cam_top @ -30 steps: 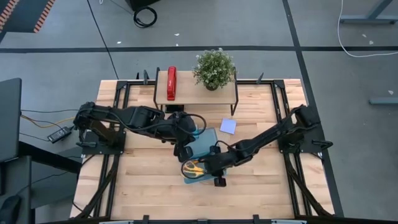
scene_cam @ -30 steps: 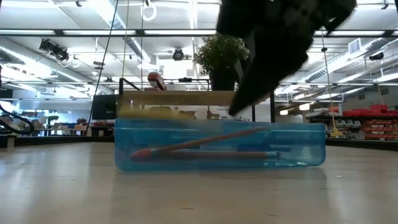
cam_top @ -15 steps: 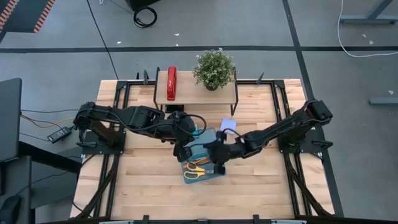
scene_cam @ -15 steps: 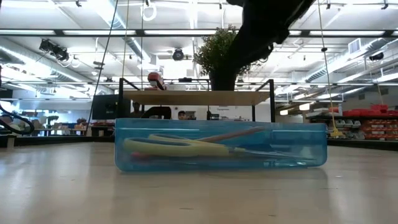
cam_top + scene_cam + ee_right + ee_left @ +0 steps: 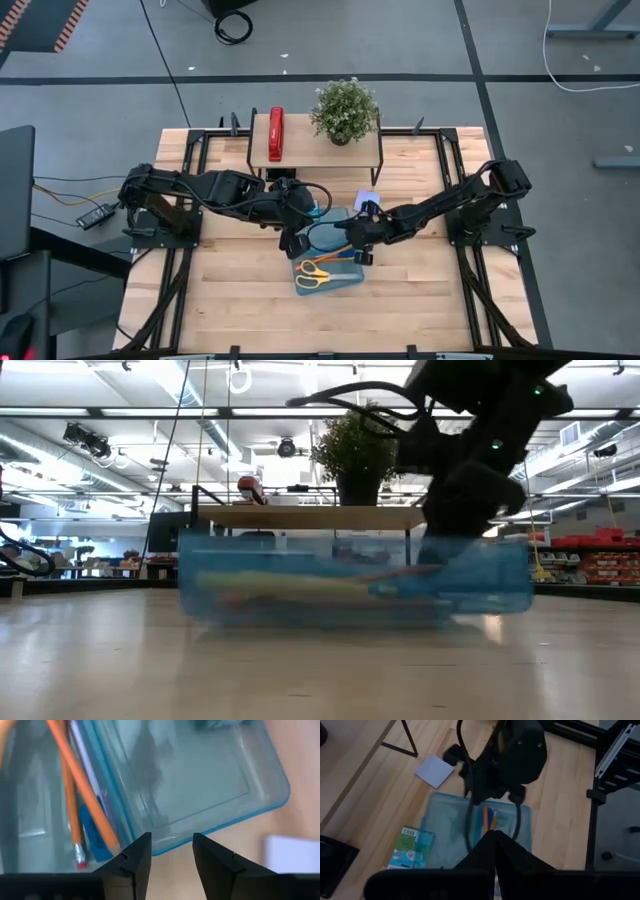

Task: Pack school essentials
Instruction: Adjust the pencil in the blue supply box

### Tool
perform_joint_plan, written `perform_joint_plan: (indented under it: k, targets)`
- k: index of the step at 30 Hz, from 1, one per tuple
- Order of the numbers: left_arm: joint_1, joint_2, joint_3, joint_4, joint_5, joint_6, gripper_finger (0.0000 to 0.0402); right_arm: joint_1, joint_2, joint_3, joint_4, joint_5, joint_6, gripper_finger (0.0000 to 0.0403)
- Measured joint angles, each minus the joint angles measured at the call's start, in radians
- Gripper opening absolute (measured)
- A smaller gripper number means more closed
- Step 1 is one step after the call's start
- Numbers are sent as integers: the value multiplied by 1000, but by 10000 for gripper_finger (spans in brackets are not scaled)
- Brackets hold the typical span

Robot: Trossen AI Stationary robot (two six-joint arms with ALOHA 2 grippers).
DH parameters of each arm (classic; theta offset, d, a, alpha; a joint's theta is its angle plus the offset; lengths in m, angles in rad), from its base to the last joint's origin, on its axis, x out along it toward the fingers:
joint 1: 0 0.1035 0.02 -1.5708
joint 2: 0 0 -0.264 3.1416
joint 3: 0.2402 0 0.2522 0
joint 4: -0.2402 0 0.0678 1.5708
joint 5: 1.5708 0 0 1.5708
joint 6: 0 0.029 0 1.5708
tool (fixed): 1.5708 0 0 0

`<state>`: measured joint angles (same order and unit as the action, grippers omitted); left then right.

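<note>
The translucent blue hinged case [image 5: 326, 252] lies open on the table, its lid [image 5: 465, 825] toward the far edge. In its tray lie the yellow-handled scissors [image 5: 315, 272], two orange pencils [image 5: 82, 795], the purple pen and the blue eraser [image 5: 95, 837]. The green-blue packet [image 5: 412, 847] and the lavender pad [image 5: 435, 770] lie flat on the table beyond the case. My left gripper [image 5: 294, 243] is shut high above the case's left end. My right gripper [image 5: 172, 852] is open at the case's right end, both fingers side by side along the rim [image 5: 172, 842]. My left gripper is shut over the case's left end and points down. It is well clear of the case and does not touch it. My right gripper's open fingers [image 5: 135, 855] are lined up along the lid's right-end rim. I cannot tell whether they touch it.
A raised wooden shelf [image 5: 315, 152] at the far edge carries the red stapler [image 5: 276, 134] and a potted plant [image 5: 344, 110]. Bare wood lies near the case on the near side and to its left and right.
My right gripper has left the scissors in the tray, risen, swung toward the table's far right, then come down at the case's right end. The scissors now lie flat in the tray. In the low view the case shows blurred and its outline stands taller than before.
</note>
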<state>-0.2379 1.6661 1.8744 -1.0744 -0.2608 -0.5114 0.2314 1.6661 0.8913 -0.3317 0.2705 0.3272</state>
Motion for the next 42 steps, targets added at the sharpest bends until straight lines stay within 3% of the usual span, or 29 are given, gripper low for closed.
perform_joint_plan:
  k: [5, 15, 20, 26, 35, 42]
  targets:
    - [3, 0, 0, 0, -23, 0, 17, 40, 1, -8, -16, -139, 26, 152]
    - [12, 3, 0, 1, -42, -31, 12, 106, -3, 50, -16, -83, 38, 149]
    - [-34, 27, -1, -1, -27, -78, 16, 105, -20, 81, -66, -77, 36, 143]
    - [-88, 146, 0, -24, -40, -75, 38, 119, -53, 93, -104, -101, 40, 140]
    - [-81, 401, -1, -32, -46, -28, 57, 192, -55, 79, -148, -109, 50, 140]
    - [-70, 474, 0, -17, -42, 32, 52, 237, -55, 79, -155, -58, 62, 140]
